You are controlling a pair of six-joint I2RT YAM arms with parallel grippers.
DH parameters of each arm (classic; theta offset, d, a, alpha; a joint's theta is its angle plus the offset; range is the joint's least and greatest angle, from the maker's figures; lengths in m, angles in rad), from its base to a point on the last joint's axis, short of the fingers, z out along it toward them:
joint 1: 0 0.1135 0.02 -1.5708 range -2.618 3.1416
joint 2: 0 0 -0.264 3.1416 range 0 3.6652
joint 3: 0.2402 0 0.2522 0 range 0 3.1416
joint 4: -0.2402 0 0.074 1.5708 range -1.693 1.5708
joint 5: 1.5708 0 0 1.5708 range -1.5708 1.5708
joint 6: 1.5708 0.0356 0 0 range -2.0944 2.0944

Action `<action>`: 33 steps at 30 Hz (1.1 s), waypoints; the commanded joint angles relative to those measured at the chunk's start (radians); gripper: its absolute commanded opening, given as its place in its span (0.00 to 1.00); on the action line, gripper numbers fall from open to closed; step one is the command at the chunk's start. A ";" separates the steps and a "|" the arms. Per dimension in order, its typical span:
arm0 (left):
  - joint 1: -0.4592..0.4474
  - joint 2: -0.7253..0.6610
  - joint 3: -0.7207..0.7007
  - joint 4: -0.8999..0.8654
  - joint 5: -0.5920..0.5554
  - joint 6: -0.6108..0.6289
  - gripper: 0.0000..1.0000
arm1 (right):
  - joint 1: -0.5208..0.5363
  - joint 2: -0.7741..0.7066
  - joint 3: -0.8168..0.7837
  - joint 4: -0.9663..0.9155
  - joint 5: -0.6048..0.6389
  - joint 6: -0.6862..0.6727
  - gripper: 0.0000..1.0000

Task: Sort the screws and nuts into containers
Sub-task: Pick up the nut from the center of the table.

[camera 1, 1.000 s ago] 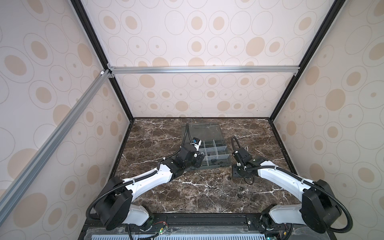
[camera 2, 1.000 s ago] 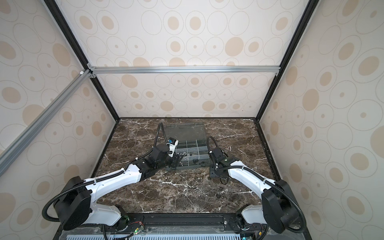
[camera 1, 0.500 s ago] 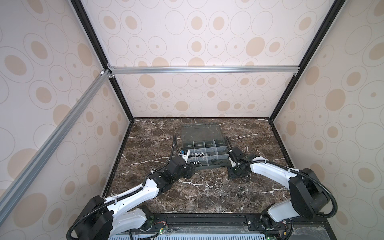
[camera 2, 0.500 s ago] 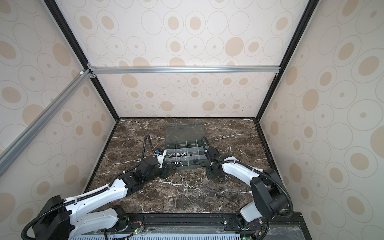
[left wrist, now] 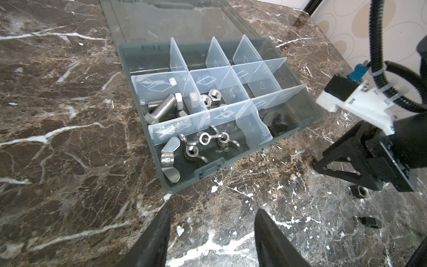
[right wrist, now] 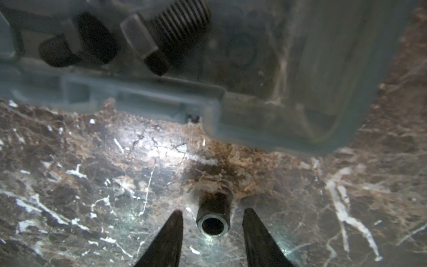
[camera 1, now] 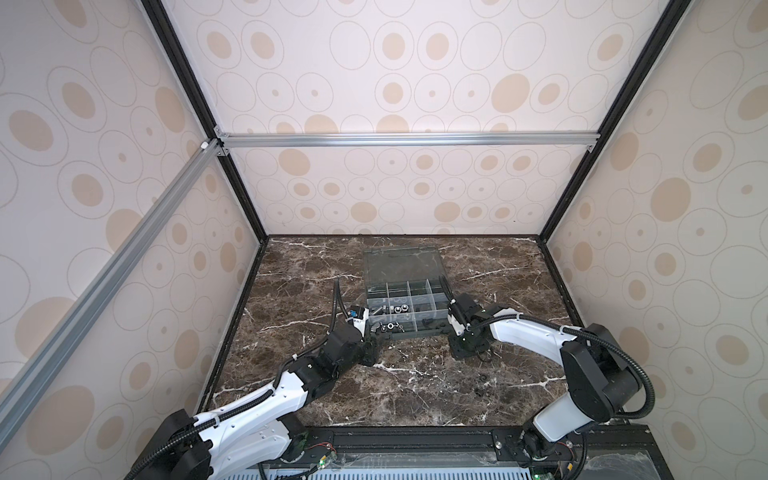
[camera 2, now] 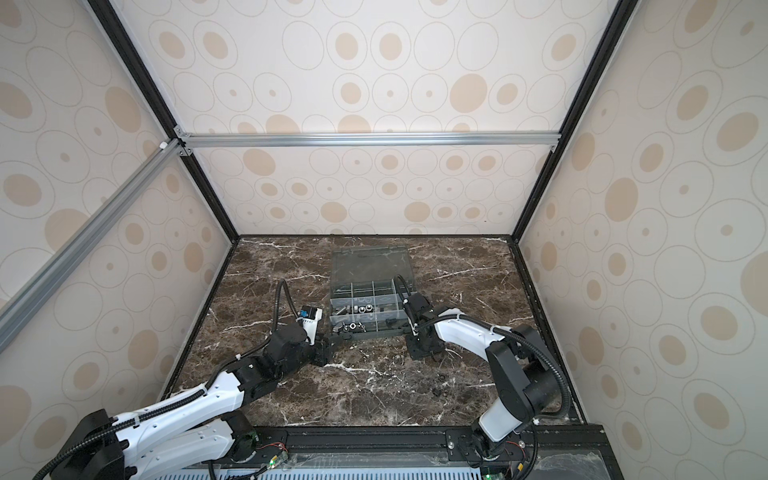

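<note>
**Organiser box** point(left wrist: 182, 185): smoky-grey translucent plastic. In both top views it stands toward the far side of the dark marbled surface point(left wrist: 69, 161). Its clear lid point(left wrist: 180, 20) lies folded flat behind it. Pale dividers point(left wrist: 251, 129) make ten compartments by my count: four in the far row, four in the middle row, two in the near row.

**Contents**
- Middle row, compartment at the robot's left end: silver bolts point(left wrist: 161, 108), at least two, lying across each other. The heap hides any more.
- Middle row, next compartment: silver hex nuts point(left wrist: 213, 96), two seen clearly. A divider blurs the rest.
- Near row, wide left compartment: silver wing nuts point(left wrist: 193, 151), four, tangled together.
- Near row, right compartment: black screws point(left wrist: 280, 124), two.

**Loose on the surface**
- Black nut point(right wrist: 213, 224), one, just outside the box's near wall, its bore toward the right wrist camera.
- Second black nut point(left wrist: 359, 191) and a small dark piece point(left wrist: 369, 222) of a kind I cannot tell, one each, on the robot's side of the right arm's tool.

**End effectors**
- Right end effector point(right wrist: 212, 210): fingertips down at the surface either side of the first black nut, a gap on each side, gripping nothing.
- Left end effector point(left wrist: 212, 209): jaws parted with nothing between them, well above the surface before the box's near left corner.
</note>
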 commanded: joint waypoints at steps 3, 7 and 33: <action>0.009 -0.021 -0.008 0.027 -0.012 -0.036 0.59 | 0.007 0.016 0.022 -0.045 0.022 -0.026 0.44; 0.009 -0.022 -0.016 0.035 -0.010 -0.041 0.59 | 0.009 0.011 0.015 -0.047 0.022 -0.037 0.43; 0.009 -0.039 -0.037 0.052 0.004 -0.041 0.59 | 0.039 0.079 0.053 -0.084 0.065 -0.051 0.32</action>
